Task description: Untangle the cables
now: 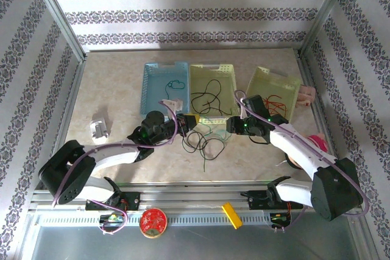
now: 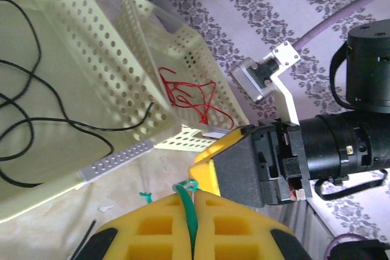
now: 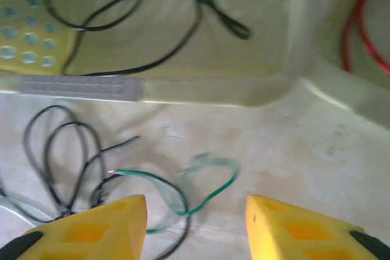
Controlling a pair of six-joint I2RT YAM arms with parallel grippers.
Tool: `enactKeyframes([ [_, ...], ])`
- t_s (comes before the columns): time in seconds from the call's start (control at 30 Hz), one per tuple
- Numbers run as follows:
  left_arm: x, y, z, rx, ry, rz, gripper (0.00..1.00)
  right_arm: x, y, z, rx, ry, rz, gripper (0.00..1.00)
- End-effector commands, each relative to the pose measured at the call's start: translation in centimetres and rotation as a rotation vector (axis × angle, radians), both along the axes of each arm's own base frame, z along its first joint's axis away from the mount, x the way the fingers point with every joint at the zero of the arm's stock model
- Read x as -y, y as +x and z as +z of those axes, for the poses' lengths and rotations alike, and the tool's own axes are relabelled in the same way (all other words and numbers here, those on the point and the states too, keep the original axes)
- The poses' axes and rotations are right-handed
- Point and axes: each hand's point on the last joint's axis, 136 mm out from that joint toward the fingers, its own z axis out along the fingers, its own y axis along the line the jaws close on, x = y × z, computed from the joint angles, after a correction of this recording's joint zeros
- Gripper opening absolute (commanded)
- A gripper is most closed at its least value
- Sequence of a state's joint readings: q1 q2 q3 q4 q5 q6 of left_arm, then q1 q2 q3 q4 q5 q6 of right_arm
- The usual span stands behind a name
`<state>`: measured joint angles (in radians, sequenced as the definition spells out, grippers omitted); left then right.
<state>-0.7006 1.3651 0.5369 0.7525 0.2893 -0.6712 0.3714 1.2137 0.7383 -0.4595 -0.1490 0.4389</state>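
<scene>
A loose clump of black cables (image 1: 204, 144) lies on the table in front of the baskets, and shows as black loops (image 3: 61, 150) in the right wrist view. My left gripper (image 2: 195, 196) is shut on a green cable (image 2: 190, 211) that runs up between its yellow fingers. Over the table, the free part of the green cable (image 3: 213, 193) curls, blurred, between the fingers of my right gripper (image 3: 196, 202), which stands open and holds nothing. The two grippers (image 1: 190, 122) (image 1: 230, 125) face each other closely above the clump. A red cable (image 2: 189, 95) lies in the tilted basket.
Three perforated baskets stand behind the clump: a blue one (image 1: 166, 64) with a green wire, a pale yellow one (image 1: 212, 66) with black wire, and a tilted one (image 1: 277, 77). A white object (image 1: 99, 128) lies at the left, a pink item (image 1: 317, 141) at the right.
</scene>
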Motion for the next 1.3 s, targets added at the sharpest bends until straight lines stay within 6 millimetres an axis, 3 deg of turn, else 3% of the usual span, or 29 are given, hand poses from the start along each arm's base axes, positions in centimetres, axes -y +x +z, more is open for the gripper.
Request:
enactKeyframes([
  [0.0, -2.7, 2.5, 2.5, 0.087, 0.059, 0.162, 0.0, 3.5, -2.0, -2.8, -0.112, -0.124, -0.096, 0.48],
  [0.1, -3.3, 2.6, 2.2, 0.094, 0.138, 0.181, 0.0, 4.1, -2.2, -3.3, -0.136, -0.13, -0.12, 0.48],
  [0.3, -2.2, 2.0, 1.8, 0.082, 0.194, 0.103, 0.0, 3.1, -1.9, -2.7, -0.113, -0.067, -0.085, 0.48],
  [0.5, -1.7, 2.0, 1.5, 0.078, 0.216, 0.09, 0.0, -0.7, -1.8, 0.3, 0.025, 0.058, 0.077, 0.48],
  [0.73, -0.8, 1.8, 0.8, 0.071, 0.246, 0.064, 0.0, -2.9, -2.6, 4.5, 0.247, 0.132, 0.173, 0.5],
  [1.03, 0.7, 1.3, 0.2, 0.07, 0.249, 0.026, 0.0, -6.1, -3.9, 6.0, 0.301, 0.146, 0.34, 0.51],
  [1.17, 0.9, 1.2, 1.0, 0.083, 0.22, 0.03, 0.0, -5.7, -3.4, 6.3, 0.317, 0.143, 0.299, 0.52],
  [1.27, 0.9, 1.2, 2.1, 0.105, 0.209, 0.037, 0.0, -3.2, -2.1, 7.1, 0.358, 0.181, 0.14, 0.55],
])
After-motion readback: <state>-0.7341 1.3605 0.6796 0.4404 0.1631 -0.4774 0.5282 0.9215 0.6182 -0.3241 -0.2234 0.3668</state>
